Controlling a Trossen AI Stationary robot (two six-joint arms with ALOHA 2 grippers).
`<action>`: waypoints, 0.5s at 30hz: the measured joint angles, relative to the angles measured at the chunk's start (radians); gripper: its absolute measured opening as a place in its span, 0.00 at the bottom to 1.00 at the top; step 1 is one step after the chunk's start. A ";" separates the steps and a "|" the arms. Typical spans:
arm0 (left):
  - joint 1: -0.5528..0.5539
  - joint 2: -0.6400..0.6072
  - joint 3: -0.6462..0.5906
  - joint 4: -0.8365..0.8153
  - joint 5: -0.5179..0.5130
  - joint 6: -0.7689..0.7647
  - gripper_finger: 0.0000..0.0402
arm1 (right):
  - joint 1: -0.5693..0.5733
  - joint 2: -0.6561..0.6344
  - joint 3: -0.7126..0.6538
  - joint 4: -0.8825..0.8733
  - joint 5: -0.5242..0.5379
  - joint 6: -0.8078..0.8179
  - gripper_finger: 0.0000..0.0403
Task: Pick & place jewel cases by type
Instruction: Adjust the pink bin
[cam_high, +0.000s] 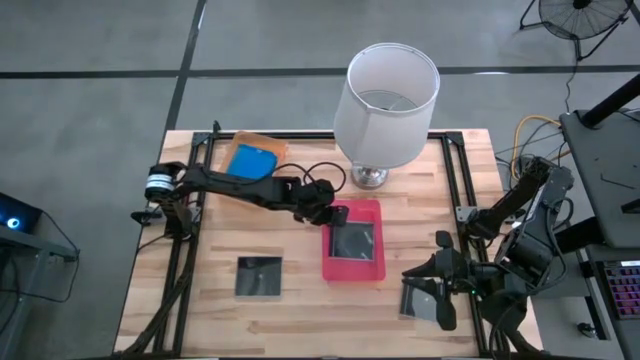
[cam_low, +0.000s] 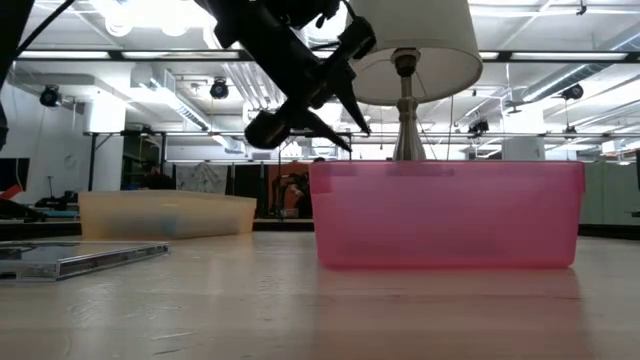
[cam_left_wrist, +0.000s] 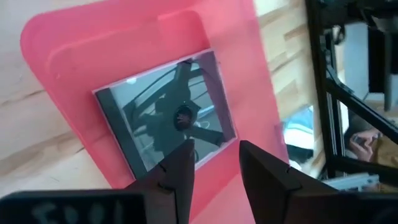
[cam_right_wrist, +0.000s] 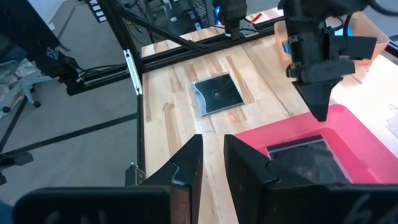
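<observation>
- Three dark grey, square, flat plastic jewel cases are showing in the high view: one (cam_high: 355, 241) lying inside the pink tray, one (cam_high: 259, 276) lying on the bare wood of the counter, and one (cam_high: 424, 302) sitting near the counter's edge, partly under the right arm.
- One bright blue rectangular jewel case (cam_high: 251, 161) is lying in the orange tray; whether a second is lying under it cannot be told.
- Two trays are standing on the counter: one pink plastic rectangular tray (cam_high: 376, 209) and one translucent orange plastic tray (cam_high: 262, 139).
- One lamp with a white drum shade and a silver base (cam_high: 391, 90) is standing there.
- Two dark arms are working here, each carrying one end effector: left (cam_high: 334, 213), right (cam_high: 440, 293).
</observation>
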 joint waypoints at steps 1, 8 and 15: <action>0.000 -0.008 0.000 0.001 0.000 0.016 0.25 | 0.000 0.000 0.000 0.000 0.000 0.000 0.15; -0.057 -0.122 0.000 0.030 0.050 0.192 0.03 | 0.000 0.000 0.000 0.000 0.000 -0.004 0.15; -0.217 -0.283 0.000 0.090 -0.015 0.461 0.00 | -0.001 0.000 0.000 0.008 -0.003 -0.008 0.15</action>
